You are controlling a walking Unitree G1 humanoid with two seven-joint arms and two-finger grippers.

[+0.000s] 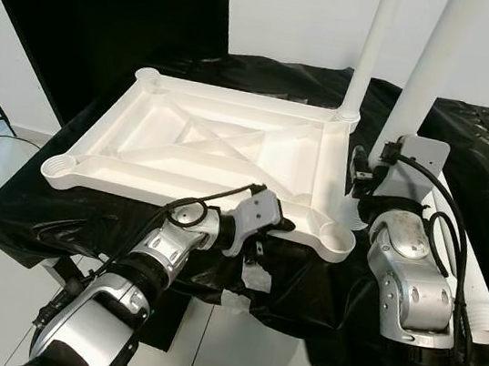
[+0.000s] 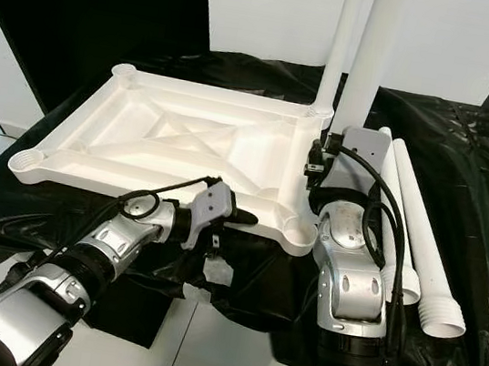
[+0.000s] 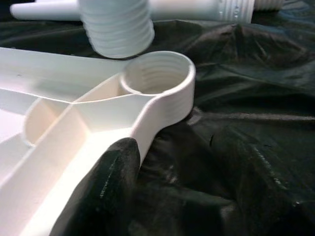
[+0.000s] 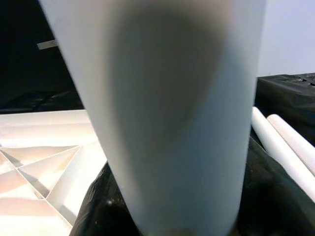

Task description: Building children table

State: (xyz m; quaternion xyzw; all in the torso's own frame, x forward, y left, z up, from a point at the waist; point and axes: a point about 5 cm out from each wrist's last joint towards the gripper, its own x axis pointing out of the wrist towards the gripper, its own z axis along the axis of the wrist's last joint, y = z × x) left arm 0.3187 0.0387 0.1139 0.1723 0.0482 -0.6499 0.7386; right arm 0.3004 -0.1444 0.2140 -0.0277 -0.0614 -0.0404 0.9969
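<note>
White tabletop [image 1: 221,156] lies upside down, ribs up, on the black-covered worktop [image 1: 28,215], centre of the frame. One leg [image 1: 367,50] already stands upright in the far right corner socket, upper middle of frame. My right claw [image 2: 323,163] is closed around a second leg [image 2: 373,60], held upright just above the near right corner socket [image 3: 156,73]; its threaded end hovers over the socket, not in it. My left claw [image 1: 265,241] sits at the near edge of the tabletop, lower centre, one black finger [image 3: 106,189] pressed on the rim; can't tell how far open it is. Two spare legs [image 2: 417,232] lie side by side on the worktop at right.
</note>
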